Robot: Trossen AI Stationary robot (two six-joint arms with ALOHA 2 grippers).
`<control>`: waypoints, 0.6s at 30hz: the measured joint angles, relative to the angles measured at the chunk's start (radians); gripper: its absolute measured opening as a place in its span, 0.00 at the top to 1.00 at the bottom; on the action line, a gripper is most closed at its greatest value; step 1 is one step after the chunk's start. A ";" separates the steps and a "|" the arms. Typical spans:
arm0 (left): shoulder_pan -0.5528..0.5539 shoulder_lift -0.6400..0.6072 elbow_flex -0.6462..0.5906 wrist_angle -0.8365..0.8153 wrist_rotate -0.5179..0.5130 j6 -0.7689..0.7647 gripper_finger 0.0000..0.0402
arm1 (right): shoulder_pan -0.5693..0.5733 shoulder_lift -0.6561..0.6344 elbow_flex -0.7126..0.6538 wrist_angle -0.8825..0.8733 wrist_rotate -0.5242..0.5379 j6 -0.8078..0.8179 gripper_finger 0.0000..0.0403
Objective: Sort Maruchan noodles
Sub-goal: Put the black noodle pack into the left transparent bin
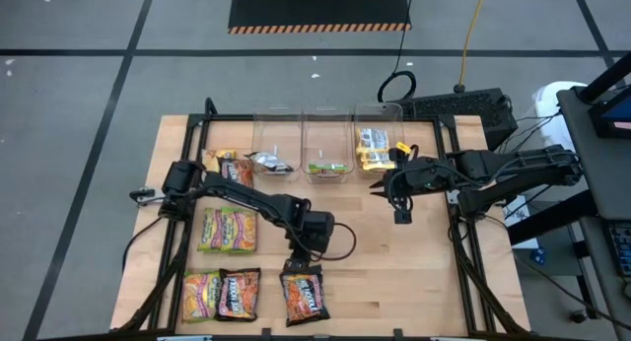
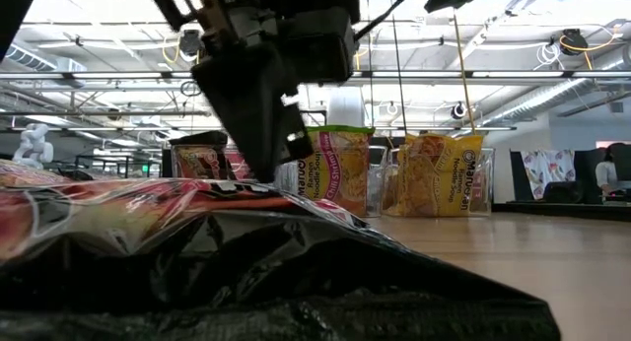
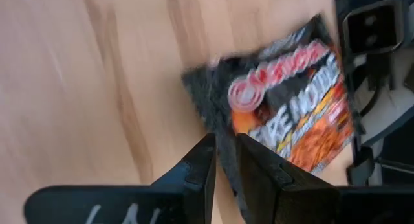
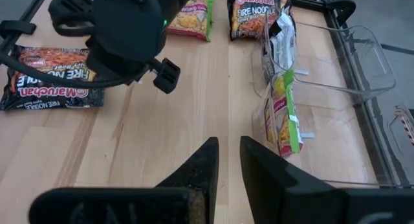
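My left gripper (image 1: 299,265) stands near the table's near edge, slightly open above a black and red-orange noodle packet (image 1: 304,294). The left wrist view shows that packet (image 3: 291,101) beyond my fingers. In the low view the packet (image 2: 197,233) fills the foreground, below the gripper (image 2: 266,173). My right gripper (image 1: 402,215) hovers slightly open and empty over bare wood near the yellow packets' bin (image 1: 375,149). More packets lie flat on the table's left side: a yellow and a black one (image 1: 225,166), two green ones (image 1: 227,231), and another pair (image 1: 219,294). My left gripper is over the black packet's dark far end edge (image 3: 223,130) with nothing between the two fingers, coming from above and pointing down. The whole packet lies flat on the table below the fingers (image 2: 258,144).
Three clear bins stand in a row at the far edge: one holds a black and silver packet (image 1: 271,162), the middle one a green packet (image 1: 325,167), the right one yellow packets. Bare wood (image 1: 394,282) lies on the table's right half. Black frame rails run along both sides.
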 joint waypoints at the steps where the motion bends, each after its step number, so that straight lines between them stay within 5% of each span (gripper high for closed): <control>1: -0.002 0.008 -0.001 0.001 0.001 -0.003 0.83 | 0.000 0.000 0.000 0.001 0.000 0.000 0.85; 18: -0.011 0.065 0.000 0.007 0.023 -0.035 0.83 | 0.000 0.000 0.000 0.008 -0.002 0.000 0.85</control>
